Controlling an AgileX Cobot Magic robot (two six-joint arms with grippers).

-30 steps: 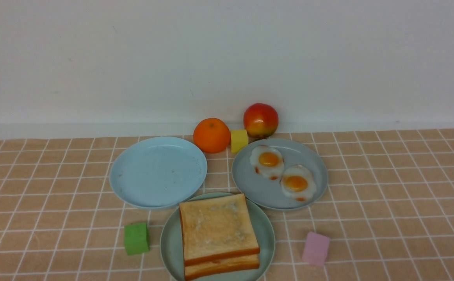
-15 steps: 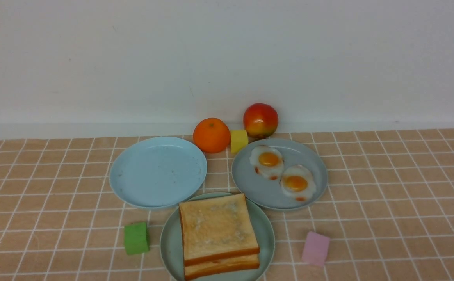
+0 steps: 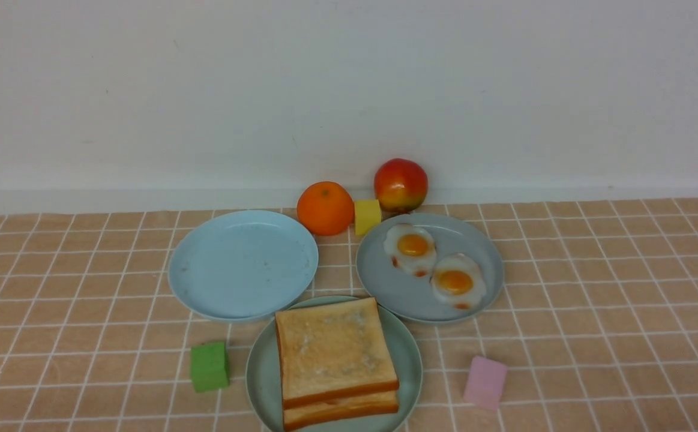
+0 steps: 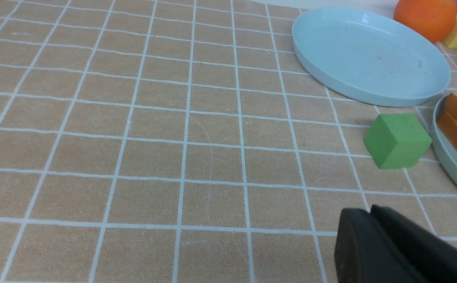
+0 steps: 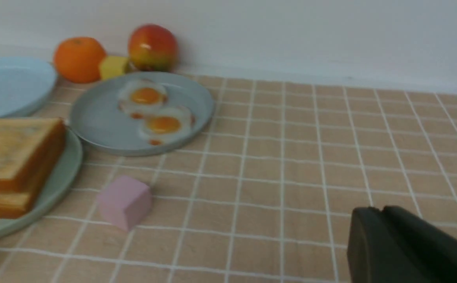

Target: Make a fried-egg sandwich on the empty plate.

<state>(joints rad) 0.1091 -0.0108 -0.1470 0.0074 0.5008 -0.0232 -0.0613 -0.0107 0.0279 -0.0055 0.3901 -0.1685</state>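
Out on the far left, the left gripper (image 4: 364, 220) shows only as a dark tip in its own wrist view, its two fingers closed together with nothing between them, held low over bare bench (image 3: 595, 300). It is nowhere in the front view. Ahead of it sits the green cube (image 3: 209, 366), just beside the pale mint-green plate (image 3: 261, 372), and behind the cube the sky-blue plate (image 3: 240, 264) lies bare.

Centre stage now: the mint-green plate, nearest the robot, carries the two toast slices (image 3: 330, 348), stacked flat and square, the upper one slightly skewed. No white shows between them from any view, so I cannot tell whether an egg is in there.

Behind, by the wall, sit an orange (image 3: 325, 207), a yellow block (image 3: 367, 216) and an apple (image 3: 401, 184).

Moving right, the grey-blue plate (image 3: 385, 288) touches the mint-green one and holds two fried eggs (image 3: 410, 247) side by side. The pink cube (image 3: 485, 381) stands in front of it.

Far right, the right gripper (image 5: 369, 220) is likewise shut and carrying nothing, well apart from everything.

My read: the toast lies between the arms, forward and inward of both. If an egg is still wanted, the right arm is nearer, the eggs lying ahead and to its left, past the pink cube
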